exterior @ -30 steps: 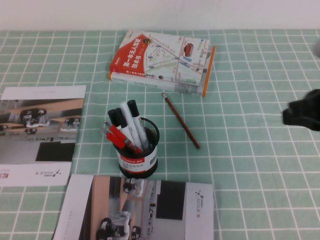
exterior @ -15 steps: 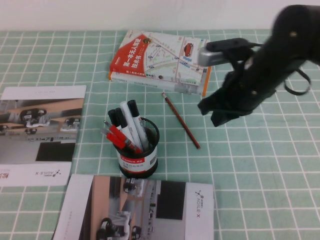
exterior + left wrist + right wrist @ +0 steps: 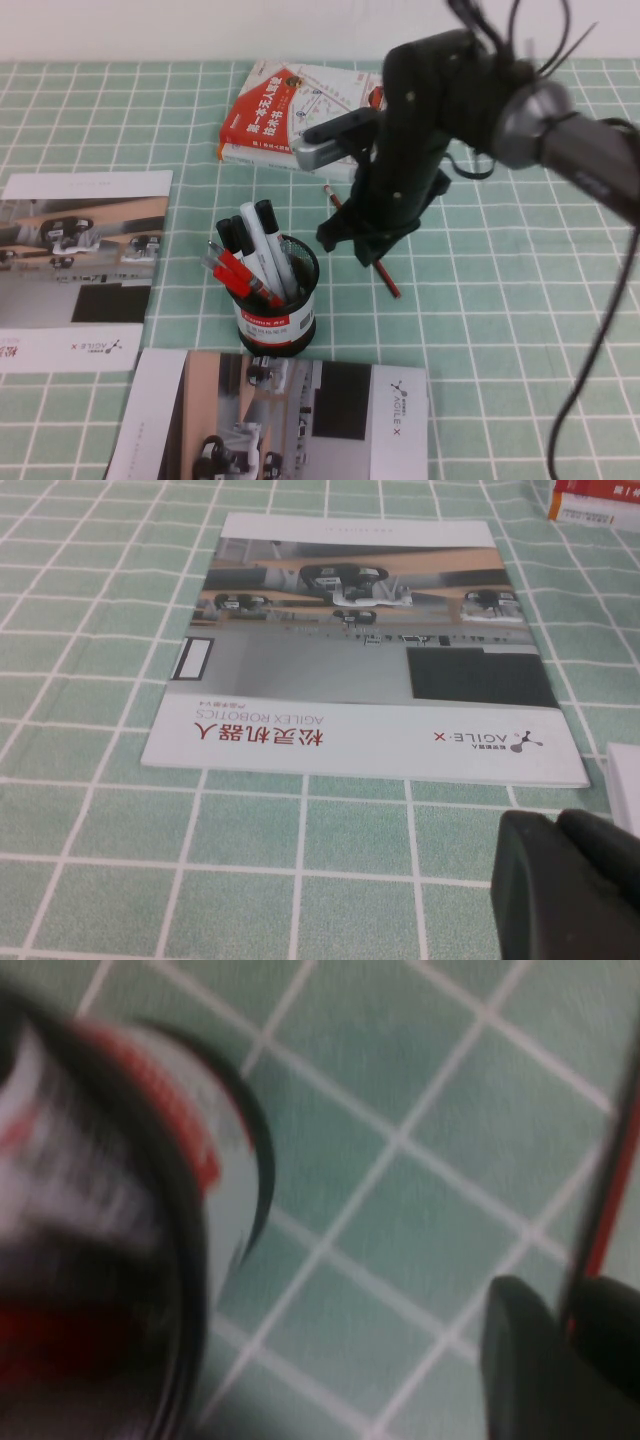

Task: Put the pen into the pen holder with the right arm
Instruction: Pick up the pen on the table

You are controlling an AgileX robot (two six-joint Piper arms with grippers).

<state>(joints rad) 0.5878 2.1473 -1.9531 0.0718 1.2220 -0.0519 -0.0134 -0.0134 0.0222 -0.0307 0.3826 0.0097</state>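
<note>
The pen (image 3: pixel 390 283) is a thin dark-red stick lying on the green checked cloth to the right of the pen holder (image 3: pixel 275 310); its middle is hidden under my right arm. The black mesh holder stands upright and holds white black-capped markers and red pens. My right gripper (image 3: pixel 360 245) hangs low over the pen's middle, just right of the holder, fingers opening. In the right wrist view the gripper (image 3: pixel 565 1310) sits with the pen (image 3: pixel 605 1200) running past its tips and the holder (image 3: pixel 100 1220) blurred close by. My left gripper (image 3: pixel 560 825) is shut, empty, over the cloth.
A book (image 3: pixel 320 120) lies at the back, behind the pen. One brochure (image 3: pixel 80 260) lies at the left and another (image 3: pixel 280 420) at the front, just before the holder. The left brochure (image 3: pixel 360 650) also fills the left wrist view.
My right arm has swung in from the right edge and come down leftward over the pen. The pen and holder have not moved.
</note>
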